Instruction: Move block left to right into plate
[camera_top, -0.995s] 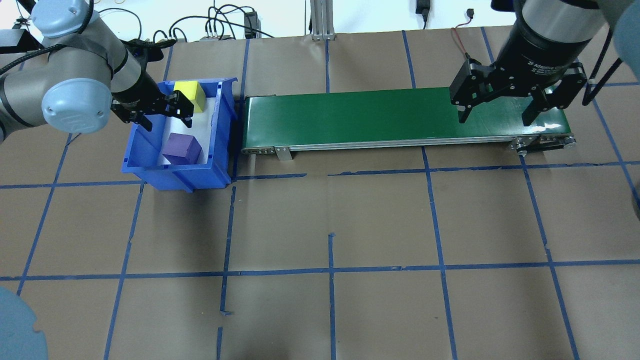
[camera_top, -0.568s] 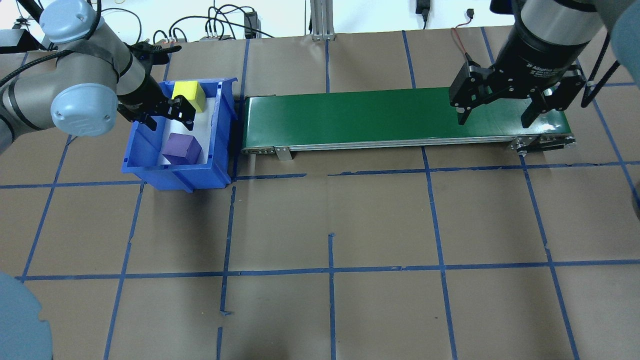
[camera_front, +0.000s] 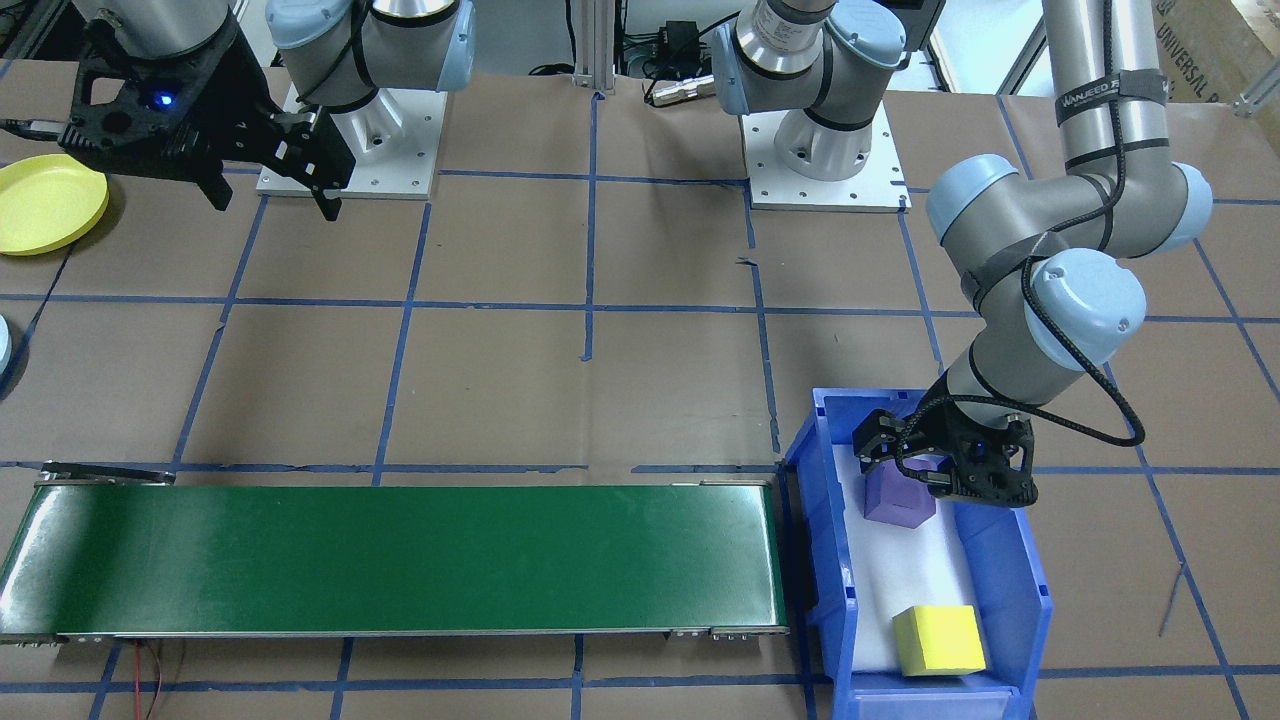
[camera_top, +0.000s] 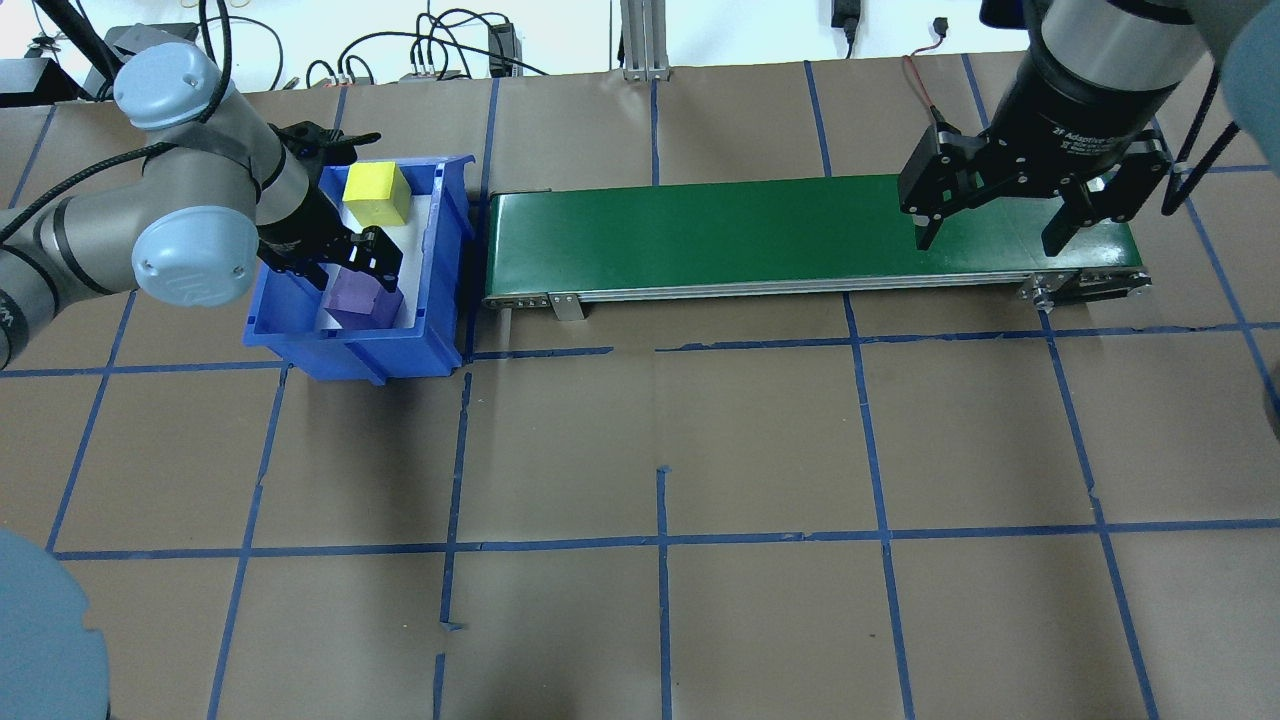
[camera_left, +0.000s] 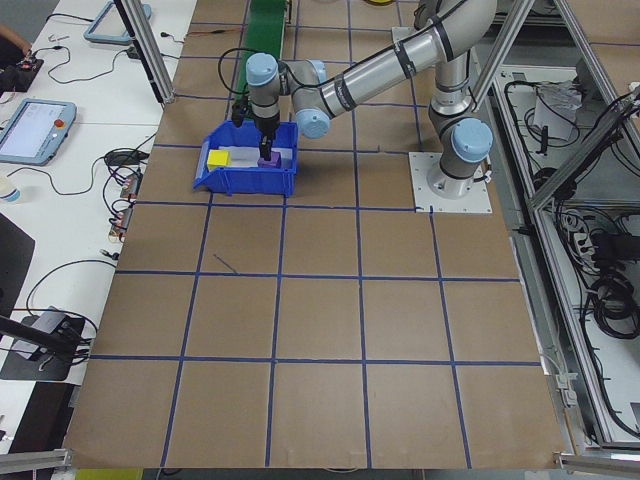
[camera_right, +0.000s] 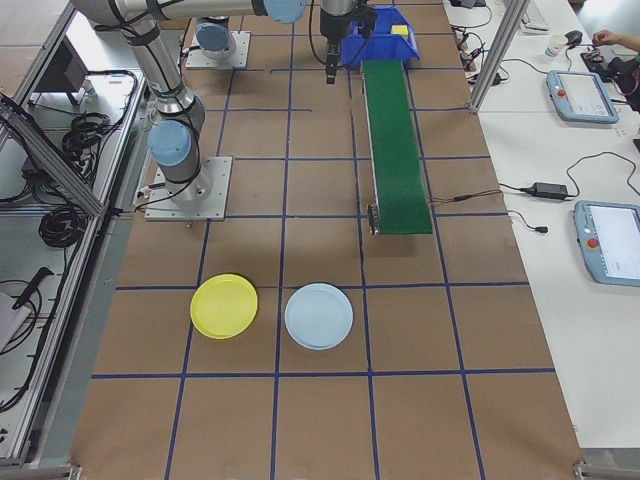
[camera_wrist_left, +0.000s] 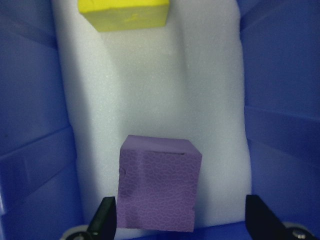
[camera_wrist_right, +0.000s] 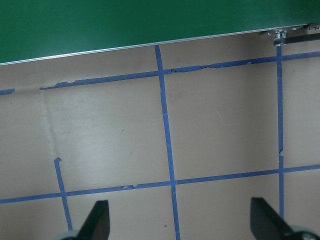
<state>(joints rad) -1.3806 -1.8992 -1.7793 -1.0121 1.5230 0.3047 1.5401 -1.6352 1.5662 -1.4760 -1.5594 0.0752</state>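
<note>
**Left gripper positioned over purple block in bin**

Since the earlier overhead frames, the left gripper (camera_top: 345, 258) has shifted from beside the yellow block (camera_top: 375, 194) toward the near end of the blue bin (camera_top: 440, 250), and it is now hanging over the purple block (camera_top: 362, 298). Its jaws are standing apart: in the left wrist view one finger (camera_wrist_left: 104, 222) is showing just beside the block's left face, while the other finger is sitting well clear of the right face. Nothing is being gripped.

The purple block is resting on the white foam liner (camera_wrist_left: 210, 100) at the bin's near end, as seen from the overhead camera. The yellow block is lying on the same liner at the bin's far end, apart from the purple one.

The bin is sitting on the table just beside the left end of the green conveyor belt (camera_top: 720, 230).

The right gripper (camera_top: 1000, 225) is hovering over the bare table beside the belt with its jaws spread wide and empty.

The yellow plate (camera_right: 224, 306) and the light blue plate (camera_right: 319, 316) are lying side by side on the table, beyond the belt's right end, well apart from the bin.
</note>
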